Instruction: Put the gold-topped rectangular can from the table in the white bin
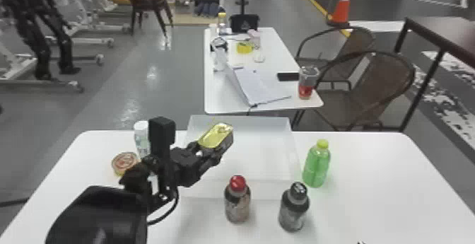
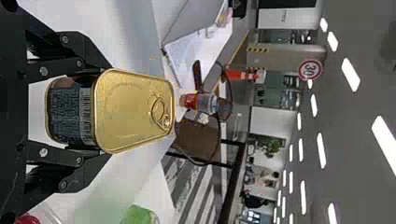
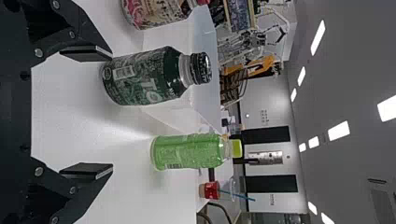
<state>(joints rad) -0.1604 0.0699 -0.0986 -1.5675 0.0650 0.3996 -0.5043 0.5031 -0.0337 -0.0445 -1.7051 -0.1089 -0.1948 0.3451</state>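
We see the left claw (image 2: 109, 111) pinching the can (image 1: 216, 135) over the bin (image 1: 261, 155), toward its 10 o'clock, the right claw (image 3: 112, 112) spread. Carry looks nearly done; we next need lowering, then release.

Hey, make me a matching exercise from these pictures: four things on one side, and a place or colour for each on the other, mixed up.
Things:
1. Gold-topped can
2. Green bottle
3. Traffic cone
4. Round tin

Places and colours:
A. On the table, left of the white bin in the head view
B. Yellow cap
C. Held by the left tool
D. Orange with white bands

Right pairs: 1-C, 2-B, 3-D, 4-A
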